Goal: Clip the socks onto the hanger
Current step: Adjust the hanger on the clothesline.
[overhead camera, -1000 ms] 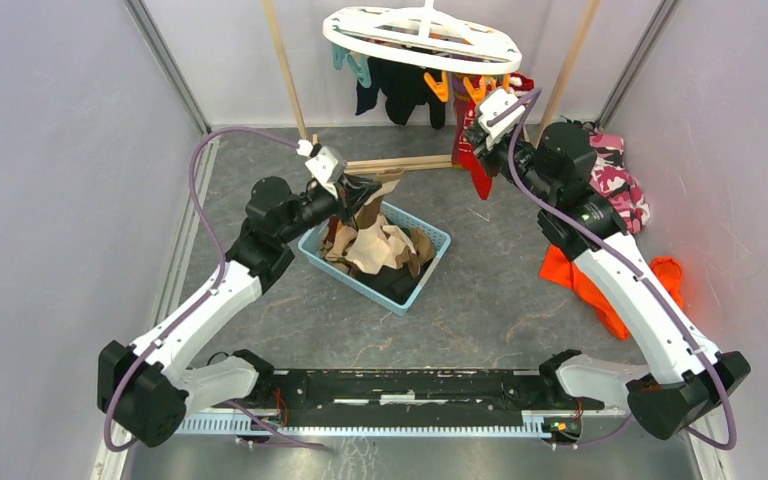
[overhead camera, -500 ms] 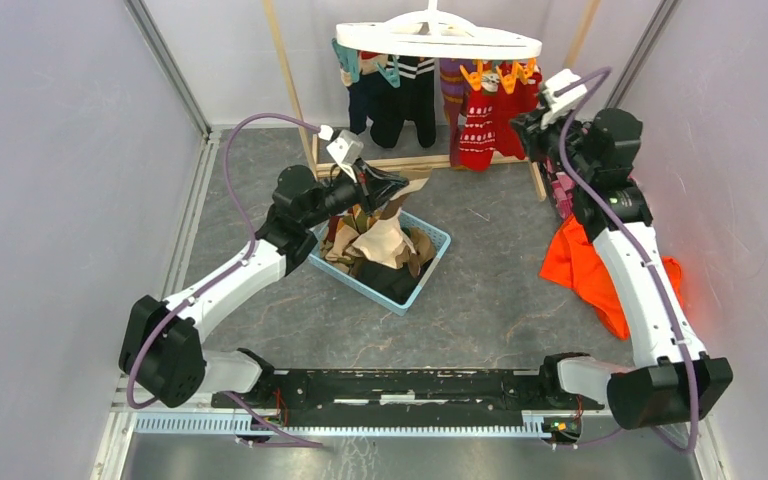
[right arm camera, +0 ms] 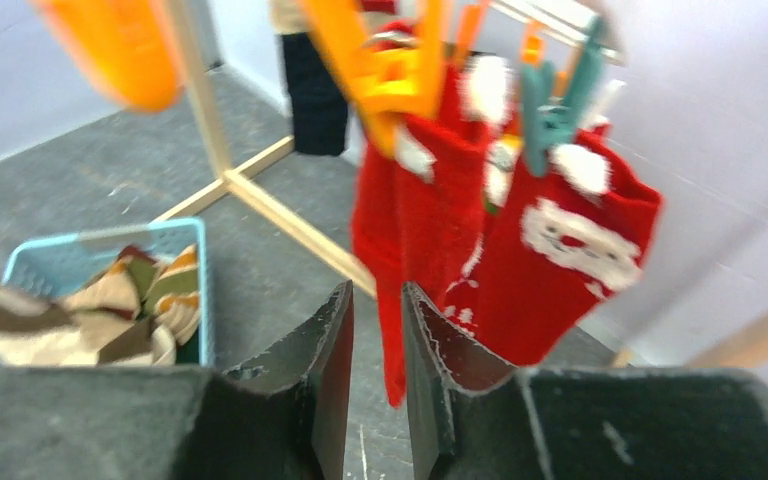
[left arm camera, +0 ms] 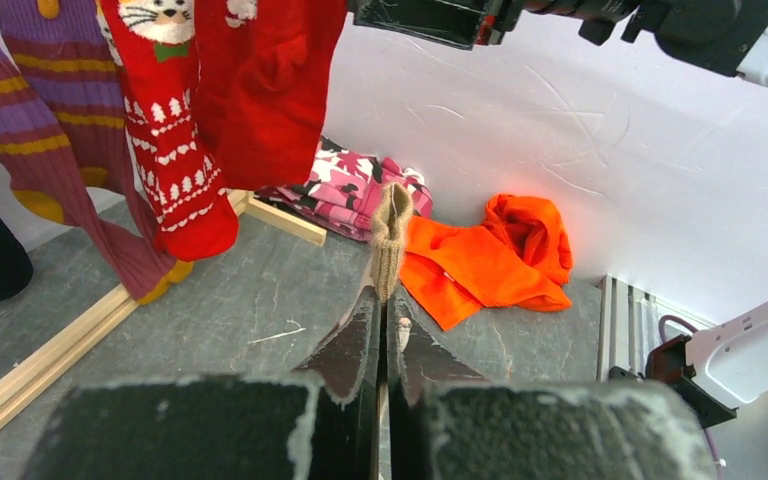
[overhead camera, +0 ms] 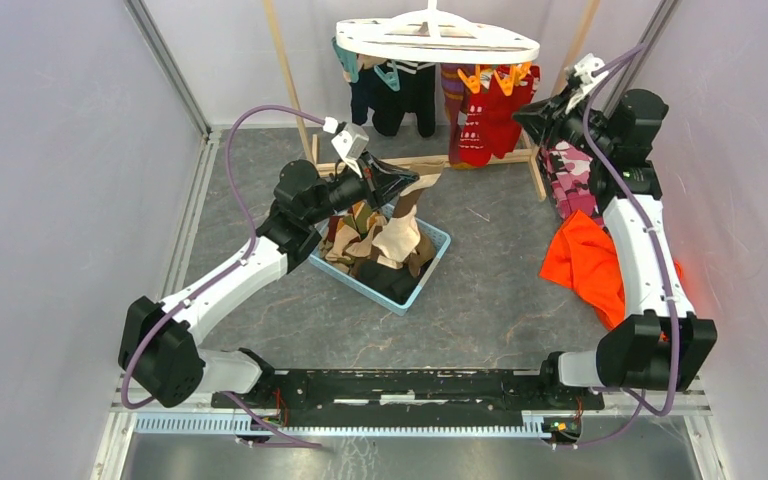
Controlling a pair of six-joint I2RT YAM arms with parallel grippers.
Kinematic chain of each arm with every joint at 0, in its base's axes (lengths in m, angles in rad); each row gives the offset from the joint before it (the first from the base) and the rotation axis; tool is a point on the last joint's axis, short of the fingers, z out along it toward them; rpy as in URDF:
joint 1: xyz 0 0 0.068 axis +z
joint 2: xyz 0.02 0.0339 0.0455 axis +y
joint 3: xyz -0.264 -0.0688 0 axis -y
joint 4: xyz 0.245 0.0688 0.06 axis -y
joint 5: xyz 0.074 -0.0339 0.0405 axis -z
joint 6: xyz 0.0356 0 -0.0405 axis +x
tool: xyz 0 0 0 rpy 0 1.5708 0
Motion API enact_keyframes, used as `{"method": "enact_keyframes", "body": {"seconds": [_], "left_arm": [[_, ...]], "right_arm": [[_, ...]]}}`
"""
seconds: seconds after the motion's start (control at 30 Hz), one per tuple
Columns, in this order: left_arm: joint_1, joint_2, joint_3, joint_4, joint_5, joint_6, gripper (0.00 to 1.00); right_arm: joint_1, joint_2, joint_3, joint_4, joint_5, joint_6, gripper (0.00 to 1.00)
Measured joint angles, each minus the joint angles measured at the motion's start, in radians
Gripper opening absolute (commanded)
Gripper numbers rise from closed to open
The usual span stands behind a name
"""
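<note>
Socks (overhead camera: 478, 125) hang clipped under the hanger (overhead camera: 438, 40), just ahead of the right end effector (right arm camera: 375, 300), whose fingers stand slightly parted and, in a blurred view, seemingly empty. The left end effector (left arm camera: 382, 300) is clenched on a beige sock (left arm camera: 392, 225) above the basket (overhead camera: 438, 240). A pink camouflage garment (left arm camera: 345, 185) and an orange cloth (left arm camera: 480, 260) lie beyond it.

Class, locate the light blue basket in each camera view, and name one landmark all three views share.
Top external: basket at centre.
Left wrist: not in it.
Right wrist: lower left corner.
Shared landmark: the hanging red socks.
</note>
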Motion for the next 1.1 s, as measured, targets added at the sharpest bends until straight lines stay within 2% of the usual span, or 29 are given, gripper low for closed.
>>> {"method": "enact_keyframes", "body": {"seconds": [0.13, 0.23, 0.43, 0.53, 0.67, 0.73, 0.8, 1.0, 1.1], "left_arm": [[0.000, 0.000, 0.000, -0.011, 0.008, 0.001, 0.02], [0.000, 0.019, 0.006, -0.002, 0.010, 0.003, 0.02], [0.000, 0.255, 0.175, 0.053, 0.039, 0.013, 0.02], [0.000, 0.378, 0.267, 0.083, 0.052, 0.012, 0.02], [-0.002, 0.480, 0.351, 0.113, 0.068, -0.019, 0.02], [-0.011, 0.518, 0.377, 0.145, 0.070, -0.051, 0.02], [-0.018, 0.525, 0.380, 0.163, 0.071, -0.065, 0.02], [-0.035, 0.534, 0.381, 0.204, 0.070, -0.082, 0.02], [-0.038, 0.534, 0.381, 0.217, 0.069, -0.082, 0.02]], "right_arm": [[0.001, -0.040, 0.000, -0.085, -0.143, -0.102, 0.36], [0.002, -0.091, 0.000, -0.134, -0.219, -0.164, 0.35], [0.008, -0.148, 0.004, -0.118, -0.341, -0.143, 0.37], [0.043, -0.148, 0.004, -0.104, -0.343, -0.116, 0.36], [0.171, -0.148, 0.004, -0.089, -0.227, -0.096, 0.34], [0.271, -0.148, 0.004, -0.077, -0.077, -0.089, 0.32], [0.314, -0.145, 0.006, -0.075, 0.022, -0.086, 0.32], [0.384, -0.093, 0.032, -0.033, 0.312, -0.056, 0.31], [0.386, -0.079, 0.032, -0.024, 0.405, -0.044, 0.30]]}}
